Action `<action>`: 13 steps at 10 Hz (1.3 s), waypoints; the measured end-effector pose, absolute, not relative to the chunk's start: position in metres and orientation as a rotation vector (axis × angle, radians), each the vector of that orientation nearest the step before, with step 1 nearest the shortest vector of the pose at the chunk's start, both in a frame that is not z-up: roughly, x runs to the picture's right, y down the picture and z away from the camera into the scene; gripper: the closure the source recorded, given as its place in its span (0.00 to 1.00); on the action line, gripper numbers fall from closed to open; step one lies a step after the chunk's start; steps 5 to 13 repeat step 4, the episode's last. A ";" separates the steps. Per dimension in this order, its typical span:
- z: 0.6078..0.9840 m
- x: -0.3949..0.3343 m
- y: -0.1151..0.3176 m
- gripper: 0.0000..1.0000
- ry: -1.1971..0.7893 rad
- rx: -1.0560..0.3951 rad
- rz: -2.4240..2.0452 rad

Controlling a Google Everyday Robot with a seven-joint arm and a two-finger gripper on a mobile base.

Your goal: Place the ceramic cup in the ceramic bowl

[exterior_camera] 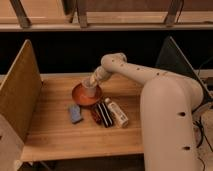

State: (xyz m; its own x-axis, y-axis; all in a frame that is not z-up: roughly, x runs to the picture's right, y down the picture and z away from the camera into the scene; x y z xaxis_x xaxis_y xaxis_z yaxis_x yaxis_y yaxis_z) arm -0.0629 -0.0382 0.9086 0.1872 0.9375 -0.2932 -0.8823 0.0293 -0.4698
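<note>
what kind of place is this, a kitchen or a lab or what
Probably a robot test station, not a kitchen. A wooden table is fenced by upright side panels. A few small items lie around the ceramic bowl, and the gripper is at the ceramic cup in it.

Matt wooden table (pixel 60 135), glazed ceramic bowl (pixel 79 96), pale cup (pixel 89 89) beneath smooth cream plastic end effector (pixel 93 81).
</note>
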 end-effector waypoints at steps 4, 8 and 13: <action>0.904 -0.057 -0.042 0.20 -0.086 -0.627 1.406; 0.904 -0.057 -0.042 0.20 -0.086 -0.627 1.406; 0.904 -0.057 -0.042 0.20 -0.086 -0.627 1.406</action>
